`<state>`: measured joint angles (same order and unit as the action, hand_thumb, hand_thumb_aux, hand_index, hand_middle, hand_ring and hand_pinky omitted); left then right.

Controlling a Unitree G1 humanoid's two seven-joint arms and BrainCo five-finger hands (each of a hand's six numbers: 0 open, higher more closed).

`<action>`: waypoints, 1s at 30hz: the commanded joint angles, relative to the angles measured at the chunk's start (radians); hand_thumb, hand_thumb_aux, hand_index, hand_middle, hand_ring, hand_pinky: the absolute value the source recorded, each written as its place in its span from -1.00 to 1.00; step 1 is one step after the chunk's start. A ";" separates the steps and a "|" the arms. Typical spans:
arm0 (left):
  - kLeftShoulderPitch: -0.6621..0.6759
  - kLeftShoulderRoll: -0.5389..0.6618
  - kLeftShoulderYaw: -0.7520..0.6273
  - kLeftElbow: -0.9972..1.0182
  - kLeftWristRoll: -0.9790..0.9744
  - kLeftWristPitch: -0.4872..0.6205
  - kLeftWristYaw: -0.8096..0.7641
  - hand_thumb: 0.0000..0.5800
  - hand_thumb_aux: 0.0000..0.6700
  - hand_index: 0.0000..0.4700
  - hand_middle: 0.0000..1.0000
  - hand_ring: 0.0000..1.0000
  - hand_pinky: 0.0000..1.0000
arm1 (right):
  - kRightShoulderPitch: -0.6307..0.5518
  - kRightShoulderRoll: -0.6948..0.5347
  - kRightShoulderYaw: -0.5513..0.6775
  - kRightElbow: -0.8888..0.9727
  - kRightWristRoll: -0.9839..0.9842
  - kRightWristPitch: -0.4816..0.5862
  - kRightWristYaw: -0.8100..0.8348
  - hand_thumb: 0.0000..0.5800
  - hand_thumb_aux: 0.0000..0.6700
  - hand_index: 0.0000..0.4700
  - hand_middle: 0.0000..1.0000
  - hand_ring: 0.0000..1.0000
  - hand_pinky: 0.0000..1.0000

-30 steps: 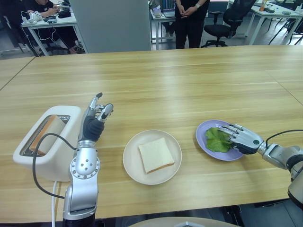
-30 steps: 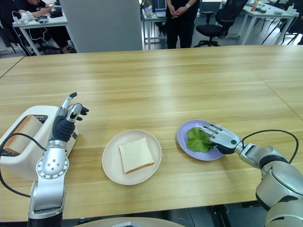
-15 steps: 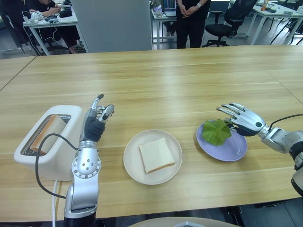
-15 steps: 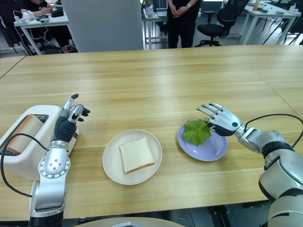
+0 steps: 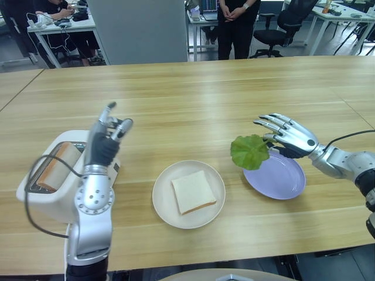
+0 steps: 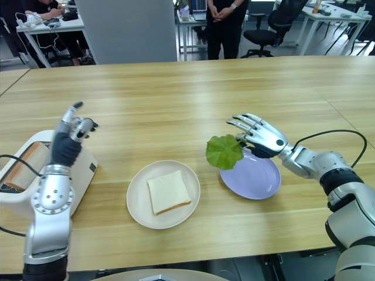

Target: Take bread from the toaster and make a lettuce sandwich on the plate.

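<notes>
A grey partition [image 5: 137, 29] is standing far beyond the left hand [image 5: 106, 140]; a black office chair [image 5: 281, 23] and white desks [image 5: 343, 14] are sitting far beyond the right hand [image 5: 291, 134].

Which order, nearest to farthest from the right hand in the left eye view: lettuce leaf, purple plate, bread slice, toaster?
1. lettuce leaf, held by the right hand
2. purple plate, just below it
3. bread slice, on the cream plate, centre
4. toaster, far left

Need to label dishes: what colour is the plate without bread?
Light purple round plate; clearest in the left eye view.
</notes>
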<state>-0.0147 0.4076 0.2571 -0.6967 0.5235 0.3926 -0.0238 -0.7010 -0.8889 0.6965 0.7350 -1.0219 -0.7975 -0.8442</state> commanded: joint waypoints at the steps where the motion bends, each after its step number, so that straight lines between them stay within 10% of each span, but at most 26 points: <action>1: 0.005 0.048 0.068 -0.028 0.117 0.014 0.025 -1.00 -1.00 -1.00 -0.32 -0.32 -0.32 | 0.059 0.029 -0.065 -0.144 0.079 0.006 0.136 1.00 1.00 0.96 -0.98 -0.98 -0.98; 13: 0.196 0.118 0.232 0.087 0.287 -0.071 0.092 -1.00 -1.00 -1.00 -0.39 -0.39 -0.39 | 0.219 0.275 -0.126 -0.404 0.194 0.076 0.481 1.00 1.00 0.96 -0.99 -0.99 -0.99; 30: 0.302 0.032 0.137 0.159 0.238 -0.165 0.069 -1.00 -1.00 -1.00 -0.33 -0.33 -0.33 | 0.146 0.475 -0.068 -0.047 0.114 0.110 0.513 1.00 1.00 0.96 -1.00 -1.00 -1.00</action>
<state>0.2681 0.4438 0.3983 -0.5458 0.7651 0.2272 0.0608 -0.5390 -0.4144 0.6227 0.6627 -0.8931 -0.6854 -0.3247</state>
